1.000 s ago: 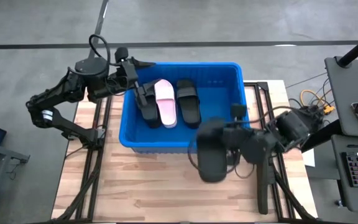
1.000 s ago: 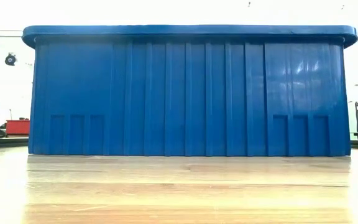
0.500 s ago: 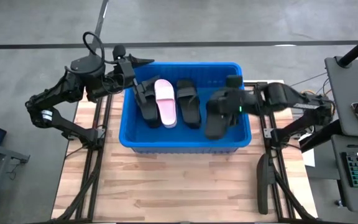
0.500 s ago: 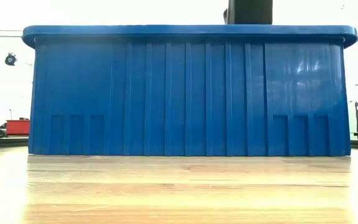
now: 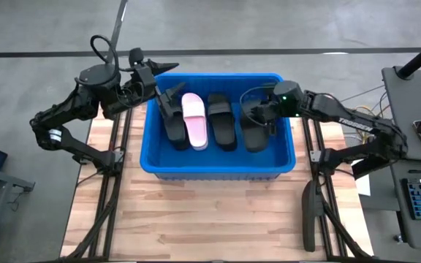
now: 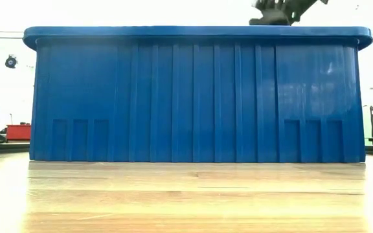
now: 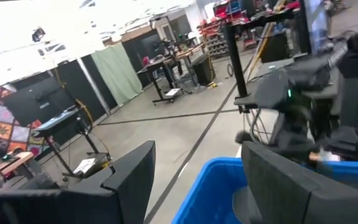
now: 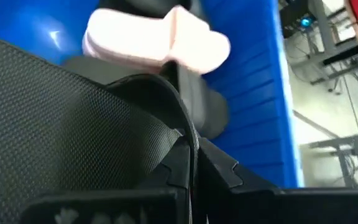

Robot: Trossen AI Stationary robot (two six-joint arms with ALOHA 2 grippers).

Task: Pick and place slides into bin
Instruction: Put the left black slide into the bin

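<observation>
The blue bin (image 5: pixel 218 164) stands on the wooden surface (image 5: pixel 196 219), toward its far side. Four slides lie side by side in it: a black slide (image 5: pixel 172 120) at the left, a pink slide (image 5: pixel 194 120) touching it, a second black slide (image 5: pixel 221 120) next, and a third black slide (image 5: pixel 254 128) at the right.

The right end effector (image 5: pixel 258 117) is inside the bin over the right end, its fingers clamped together on the strap of the third black slide (the right wrist view shows the textured black strap pinched between the fingers, with the pink slide beyond). The sole lies low in the bin.

The left end effector (image 5: pixel 161 71) hovers at the bin's far left corner, above the rim, fingers apart and holding nothing.

No brand, label or legible writing shows on the slides or the bin.
</observation>
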